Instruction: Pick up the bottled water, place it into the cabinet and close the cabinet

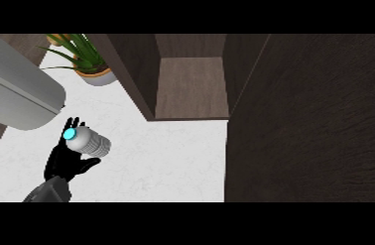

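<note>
At lower left, the black left hand (66, 159) open beside the clear ribbed water bottle (89, 141) — best kept level toward the dark wooden cabinet (192, 85) opening, upper centre.

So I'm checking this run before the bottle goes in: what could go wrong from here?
The left hand is open beside the bottled water, low and left of the cabinet, so the bottle might clip the cabinet's near side panel on the way in. The open door hides much of the counter, and the right hand isn't in view.
</note>
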